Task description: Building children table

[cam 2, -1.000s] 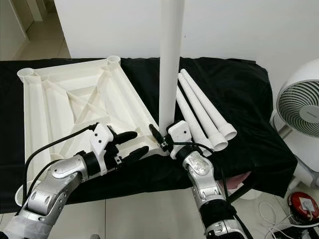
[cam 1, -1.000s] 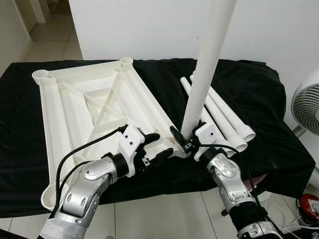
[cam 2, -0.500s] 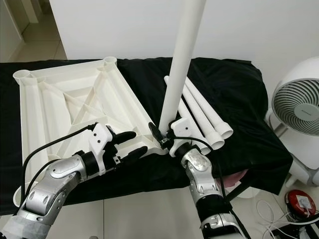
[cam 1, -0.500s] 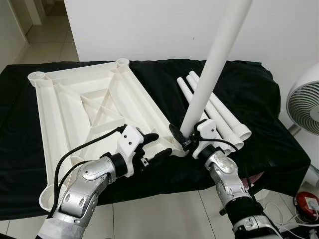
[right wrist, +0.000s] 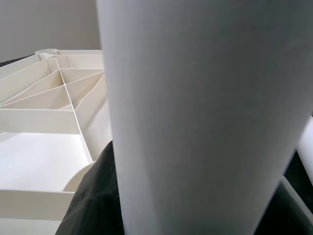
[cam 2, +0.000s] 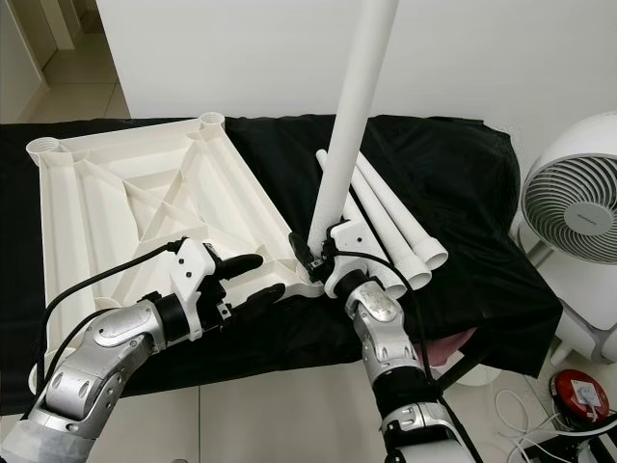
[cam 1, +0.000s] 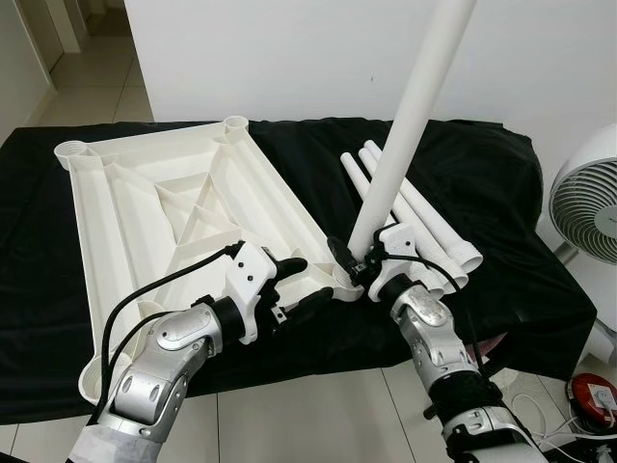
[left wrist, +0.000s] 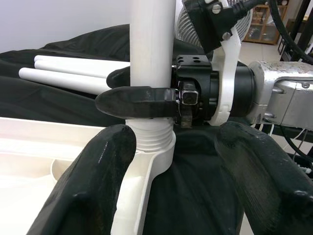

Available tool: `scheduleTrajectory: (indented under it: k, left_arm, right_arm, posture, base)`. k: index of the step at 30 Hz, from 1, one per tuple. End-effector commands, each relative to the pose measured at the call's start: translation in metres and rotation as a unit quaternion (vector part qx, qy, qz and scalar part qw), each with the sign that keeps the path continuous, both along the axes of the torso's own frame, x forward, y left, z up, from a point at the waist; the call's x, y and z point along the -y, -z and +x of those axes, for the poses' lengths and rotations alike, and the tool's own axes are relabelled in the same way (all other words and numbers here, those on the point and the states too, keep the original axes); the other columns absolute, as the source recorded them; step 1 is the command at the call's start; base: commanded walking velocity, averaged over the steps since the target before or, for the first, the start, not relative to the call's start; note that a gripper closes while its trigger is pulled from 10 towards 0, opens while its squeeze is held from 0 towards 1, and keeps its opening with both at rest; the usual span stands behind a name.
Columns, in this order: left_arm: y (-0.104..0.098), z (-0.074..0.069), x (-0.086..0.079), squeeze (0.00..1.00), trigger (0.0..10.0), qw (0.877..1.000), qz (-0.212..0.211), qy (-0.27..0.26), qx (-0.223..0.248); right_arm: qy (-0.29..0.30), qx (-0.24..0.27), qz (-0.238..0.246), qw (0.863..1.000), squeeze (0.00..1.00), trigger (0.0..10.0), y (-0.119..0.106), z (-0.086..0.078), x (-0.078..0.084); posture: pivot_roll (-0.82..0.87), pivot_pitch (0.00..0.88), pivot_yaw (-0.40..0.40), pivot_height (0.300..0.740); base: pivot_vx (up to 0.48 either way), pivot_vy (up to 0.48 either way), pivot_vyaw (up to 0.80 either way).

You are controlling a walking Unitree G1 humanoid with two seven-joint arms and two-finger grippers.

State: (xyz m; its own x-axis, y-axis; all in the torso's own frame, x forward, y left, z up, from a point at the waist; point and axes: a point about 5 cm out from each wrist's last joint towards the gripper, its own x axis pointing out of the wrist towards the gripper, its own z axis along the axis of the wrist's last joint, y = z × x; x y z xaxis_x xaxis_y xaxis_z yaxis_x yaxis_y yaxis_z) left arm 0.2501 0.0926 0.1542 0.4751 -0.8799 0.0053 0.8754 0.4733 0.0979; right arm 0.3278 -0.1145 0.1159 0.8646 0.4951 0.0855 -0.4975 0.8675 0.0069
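My left gripper (cam 1: 297,282) waits with fingers open beside the near-right corner socket (left wrist: 155,149) of the upturned tabletop (cam 1: 164,207), while my right gripper (cam 1: 355,265), clamping the leg (cam 1: 400,130), has swung it away from upright.

Smooth matt white plastic tabletop (cam 1: 183,207) and leg (cam 1: 405,135); soft matt black cloth (cam 1: 482,193); brushed silver metal arms.

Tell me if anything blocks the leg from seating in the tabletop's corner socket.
Nothing visible does. The leg, held by the right gripper, already has its threaded end in the corner socket of the tabletop.
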Motion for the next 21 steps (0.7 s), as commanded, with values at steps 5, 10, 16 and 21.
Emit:
scheduleTrajectory:
  k: [5,10,16,21]
  left_arm:
    - [0.0,-0.002,-0.001,0.0,10.0,1.0,0.006,-0.007,-0.001]
    - [0.0,-0.003,-0.001,0.0,10.0,1.0,0.006,-0.008,-0.001]
    - [0.0,-0.002,0.001,0.0,10.0,1.0,0.004,-0.004,-0.002]
    - [-0.001,-0.001,-0.001,0.0,10.0,1.0,0.008,0.0,-0.001]
  right_arm:
    - [0.039,-0.053,0.017,0.998,0.0,10.0,0.022,-0.009,-0.003]
    - [0.078,-0.049,0.041,0.995,0.0,10.0,0.019,-0.01,-0.005]
    - [0.203,-0.054,0.086,0.974,0.0,10.0,0.012,-0.004,-0.017]
    - [0.237,-0.042,0.082,0.967,0.0,10.0,0.006,-0.002,-0.021]
  posture:
    - [-0.03,0.0,-0.029,0.74]
    - [-0.03,0.0,-0.029,0.74]
    - [-0.02,0.0,-0.021,0.74]
    - [-0.02,0.0,-0.017,0.74]
  base:
    - [0.0,0.0,0.0]
    - [0.0,0.0,0.0]
    - [0.0,0.0,0.0]
    - [0.0,0.0,0.0]
